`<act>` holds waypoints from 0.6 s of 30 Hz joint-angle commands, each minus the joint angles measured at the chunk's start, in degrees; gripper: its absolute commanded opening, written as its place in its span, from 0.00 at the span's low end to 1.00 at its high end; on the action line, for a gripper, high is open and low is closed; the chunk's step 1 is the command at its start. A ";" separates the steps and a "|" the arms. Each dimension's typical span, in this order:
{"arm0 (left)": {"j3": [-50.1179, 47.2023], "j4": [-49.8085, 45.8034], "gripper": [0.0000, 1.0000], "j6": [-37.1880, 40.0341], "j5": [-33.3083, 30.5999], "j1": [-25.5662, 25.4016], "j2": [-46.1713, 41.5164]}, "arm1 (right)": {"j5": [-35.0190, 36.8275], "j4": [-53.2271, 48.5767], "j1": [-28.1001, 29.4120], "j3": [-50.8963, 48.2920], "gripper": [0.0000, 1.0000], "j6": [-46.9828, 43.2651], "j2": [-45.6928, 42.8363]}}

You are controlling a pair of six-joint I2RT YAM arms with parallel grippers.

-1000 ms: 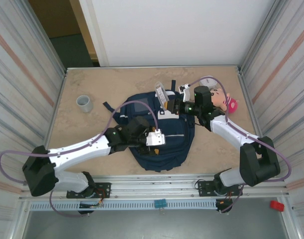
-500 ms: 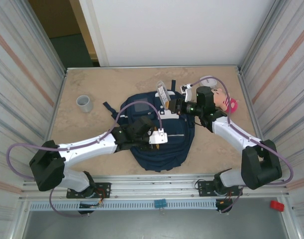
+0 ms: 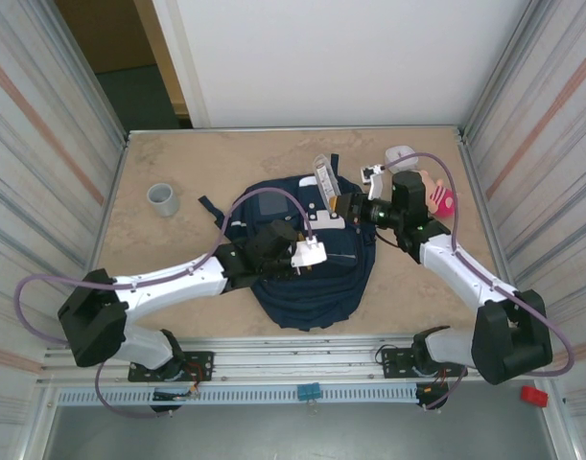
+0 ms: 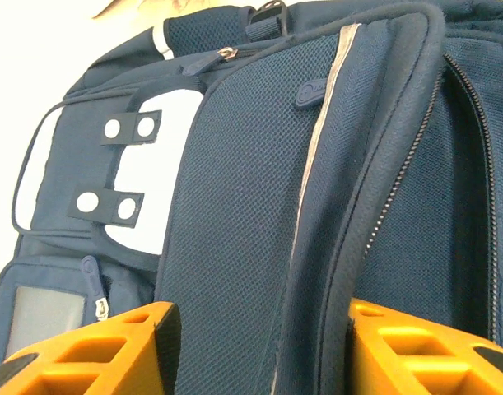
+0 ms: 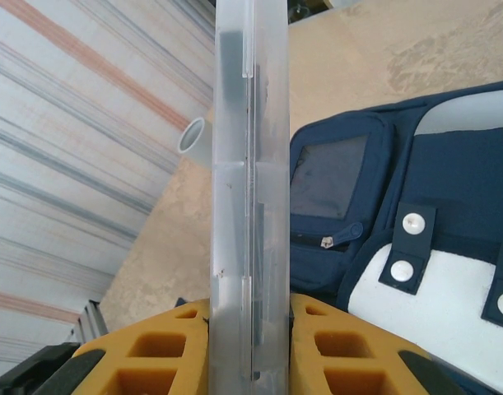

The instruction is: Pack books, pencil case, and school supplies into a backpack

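The left gripper's [image 4: 263,354] jaws were closing on a raised fold of the backpack [image 3: 312,287], their pads [image 4: 111,350] cut off by the wrist view's lower edge. Farther back, the right gripper's [image 5: 251,329] jaws clamped the pencil case [image 5: 249,164] edge-on above the backpack's far end, its contents blurred. Beyond, the right arm half hid a doll [image 3: 440,198] on the bench [image 3: 177,158].

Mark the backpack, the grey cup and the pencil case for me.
backpack [image 3: 316,302], top view, lower front panel.
grey cup [image 3: 162,197], top view, middle of it.
pencil case [image 5: 249,164], right wrist view, narrow edge.
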 commanded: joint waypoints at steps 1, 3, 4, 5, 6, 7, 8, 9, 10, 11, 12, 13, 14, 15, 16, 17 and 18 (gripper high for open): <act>-0.02 2.16 0.47 -1.35 0.29 0.18 1.17 | 0.50 -1.22 -0.55 -0.23 0.09 -0.20 -3.39; 0.10 2.21 0.36 -2.16 0.64 0.01 0.48 | 0.86 -2.13 -0.72 -0.37 0.09 -0.37 -4.42; 0.19 2.16 0.29 -2.63 0.89 0.00 -0.13 | 0.87 -2.46 -0.82 -0.38 0.09 -0.42 -4.82; 0.36 2.26 0.21 -3.66 0.96 0.00 -1.02 | 0.83 -2.90 -0.95 -0.37 0.09 -0.40 -5.31; 0.60 2.32 0.16 -5.07 0.81 0.00 -2.00 | 0.87 -3.48 -1.14 -0.34 0.09 -0.23 -5.81; 0.97 2.25 0.11 -6.42 0.68 0.00 -2.91 | 0.72 -3.95 -1.32 -0.31 0.09 -0.07 -6.17; 1.31 2.26 0.08 -8.30 0.24 0.00 -4.04 | 0.41 -4.74 -1.71 0.02 0.09 -0.33 -6.62; 1.28 2.90 0.05 -10.25 -0.77 0.09 -5.16 | -0.08 -5.91 -2.20 0.43 0.09 -0.79 -7.07; 1.10 3.76 0.02 -11.94 -1.88 0.16 -6.21 | -0.38 -6.99 -2.59 0.49 0.09 -1.35 -7.53; 0.76 4.70 0.00 -13.74 -3.00 0.30 -7.24 | -1.06 -8.48 -3.12 0.47 0.09 -2.00 -7.93; 0.43 5.40 0.00 -15.39 -4.01 0.50 -8.20 | -2.08 -10.14 -3.87 0.69 0.09 -2.63 -8.23; 0.14 6.02 0.00 -16.73 -4.62 0.80 -8.85 | -3.13 -11.45 -4.71 0.75 0.09 -2.70 -8.54; -0.06 6.77 0.00 -17.89 -5.47 1.19 -9.41 | -4.55 -12.80 -5.84 0.82 0.09 -2.42 -8.94; 0.29 6.63 0.00 -18.72 -6.44 1.46 -9.58 | -6.35 -13.71 -6.97 0.92 0.09 -1.77 -9.43; 0.70 6.15 0.00 -19.21 -7.38 1.58 -9.56 | -8.07 -14.17 -7.90 0.93 0.09 -0.94 -10.06; 1.50 5.86 0.00 -19.57 -8.60 1.82 -9.36 | -10.08 -15.15 -8.78 1.00 0.09 -0.26 -10.89; 2.25 5.44 0.00 -20.01 -9.67 1.93 -9.04 | -11.84 -17.24 -9.55 1.53 0.09 -0.11 -11.90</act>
